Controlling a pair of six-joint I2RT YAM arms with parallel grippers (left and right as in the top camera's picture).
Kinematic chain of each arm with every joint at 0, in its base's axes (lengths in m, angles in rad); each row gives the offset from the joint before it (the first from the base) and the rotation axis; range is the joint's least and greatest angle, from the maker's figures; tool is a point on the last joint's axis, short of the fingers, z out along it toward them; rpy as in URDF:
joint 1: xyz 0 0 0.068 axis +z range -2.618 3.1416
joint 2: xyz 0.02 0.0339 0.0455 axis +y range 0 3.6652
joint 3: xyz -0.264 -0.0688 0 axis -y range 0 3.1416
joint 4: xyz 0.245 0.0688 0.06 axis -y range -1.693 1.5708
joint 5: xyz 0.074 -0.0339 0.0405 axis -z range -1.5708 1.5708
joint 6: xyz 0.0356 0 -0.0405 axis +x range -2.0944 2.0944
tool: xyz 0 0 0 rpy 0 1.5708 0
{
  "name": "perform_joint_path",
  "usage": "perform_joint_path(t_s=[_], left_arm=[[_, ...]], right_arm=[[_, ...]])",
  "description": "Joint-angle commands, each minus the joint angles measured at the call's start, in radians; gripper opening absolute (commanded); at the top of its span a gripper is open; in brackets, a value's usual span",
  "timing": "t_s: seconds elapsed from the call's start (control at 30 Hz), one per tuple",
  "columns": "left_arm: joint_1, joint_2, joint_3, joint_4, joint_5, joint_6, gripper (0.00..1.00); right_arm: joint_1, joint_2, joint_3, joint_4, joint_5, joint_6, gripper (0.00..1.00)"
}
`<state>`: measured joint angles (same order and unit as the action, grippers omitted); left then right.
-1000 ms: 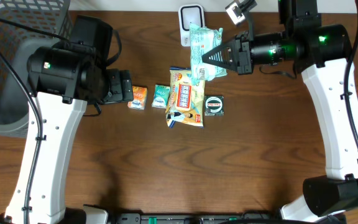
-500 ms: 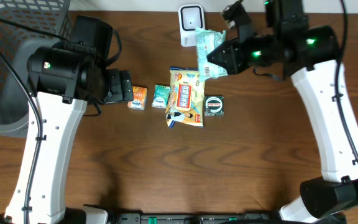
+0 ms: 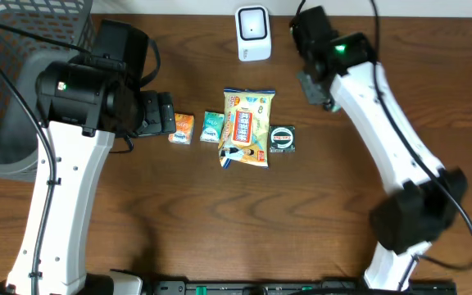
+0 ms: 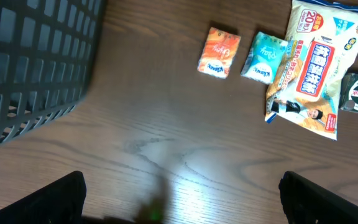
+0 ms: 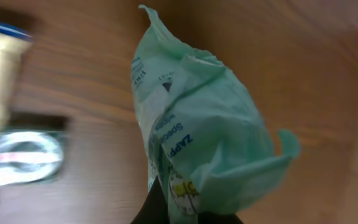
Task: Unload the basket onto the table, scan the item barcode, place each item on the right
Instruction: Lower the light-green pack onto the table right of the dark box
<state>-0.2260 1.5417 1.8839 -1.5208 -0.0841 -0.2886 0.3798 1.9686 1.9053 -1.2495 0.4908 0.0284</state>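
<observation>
- Scanner [image 3: 252, 34], overhead view: it sits at the far edge of the bench [image 3: 220, 221]. The right arm [image 3: 383, 123] is bent over the spot just right of it. The arm covers the task item, so it can't be seen from up here.
- Same view: yellow snack bag [image 3: 247, 127], orange packet [image 3: 182, 129], teal packet [image 3: 211, 127] and dark-green box [image 3: 283, 138] lie in a row mid-bench.
- Overhead vs a second ago: back then the right arm reached in from the right, with the green pouch held up beside the scanner. Now the wrist has swung round and the pouch is gone from the top view. The left arm [image 3: 56, 205] and the row of items haven't moved.
- Left wrist: the left end effector [image 4: 180, 183] is wide open and holds nothing. It hovers over bare wood near the basket [image 4: 30, 62]. The same four items show at top right.
- Right wrist: the right end effector [image 5: 185, 214] is clamped on one end of the green pouch [image 5: 191, 137]. The pouch is held clear of the bench, crumpled, with some print facing the camera. I can't pick out a barcode. The dark-green box is a blur at left.
- Step, my read: lowering the pouch to the bench, away from the scanner, to let it go.
- To do it well: bring the pouch down over bare wood, clear of the other items. Open the fingers close to the bench. The blur suggests fast motion, so slow down before the release.
</observation>
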Motion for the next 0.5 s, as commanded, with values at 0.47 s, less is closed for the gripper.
perform_joint_path(t_s=[0.47], left_arm=[[0.0,0.0,-0.003,-0.005,-0.005,-0.005,0.98]], right_arm=[[-0.035,0.36,-0.01,-0.021,0.218,0.125,0.06]])
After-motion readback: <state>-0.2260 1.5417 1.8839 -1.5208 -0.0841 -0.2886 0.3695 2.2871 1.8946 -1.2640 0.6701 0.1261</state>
